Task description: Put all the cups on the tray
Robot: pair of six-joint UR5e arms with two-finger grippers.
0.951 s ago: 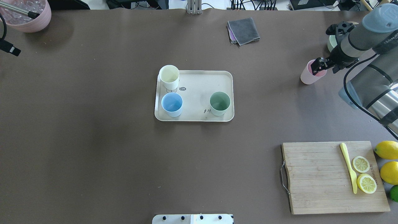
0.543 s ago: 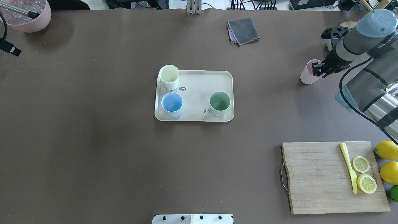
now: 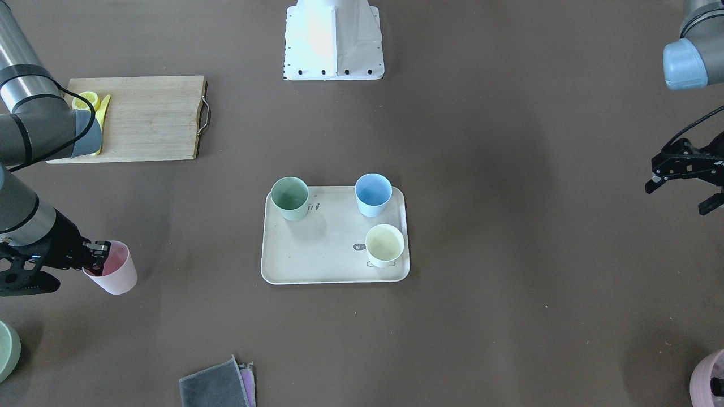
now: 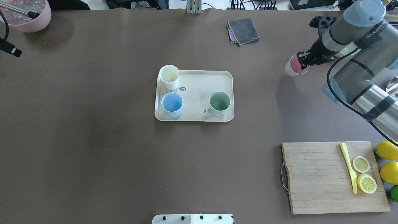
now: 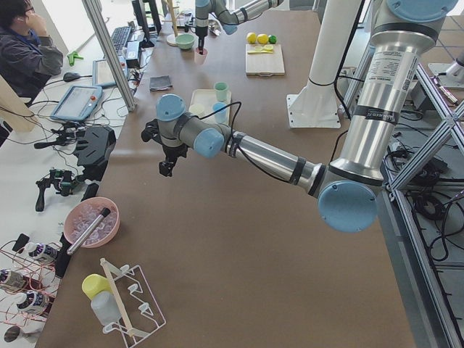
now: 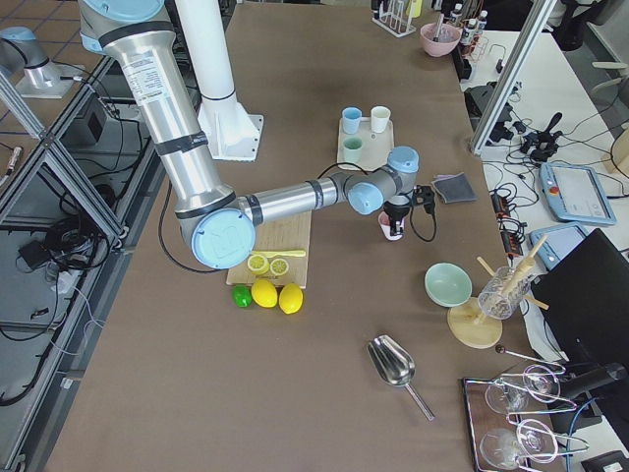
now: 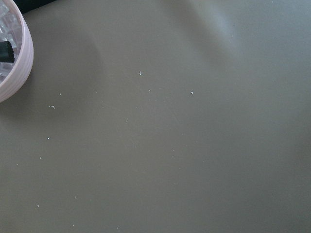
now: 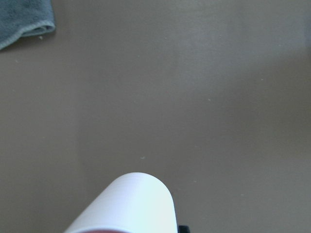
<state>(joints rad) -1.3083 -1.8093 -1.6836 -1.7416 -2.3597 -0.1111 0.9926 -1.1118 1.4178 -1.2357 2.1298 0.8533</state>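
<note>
Right gripper (image 4: 303,59): jaws pinched on the rim of the pink cup (image 4: 291,69), well apart from the tray (image 4: 199,84), beyond its green cup (image 4: 219,102) end.
Risk, as judged: a rim-only grip may let the cup swing or slip, and the green cup may be struck at set-down.
Left gripper (image 3: 679,181): jaws spread, empty.
Not made out: the cup base's clearance above the tabletop (image 4: 93,140).

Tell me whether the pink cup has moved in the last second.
Yes. In the overhead view the pink cup, gripped by the right gripper, has shifted left, closer to the grey cloth and the tray.
</note>
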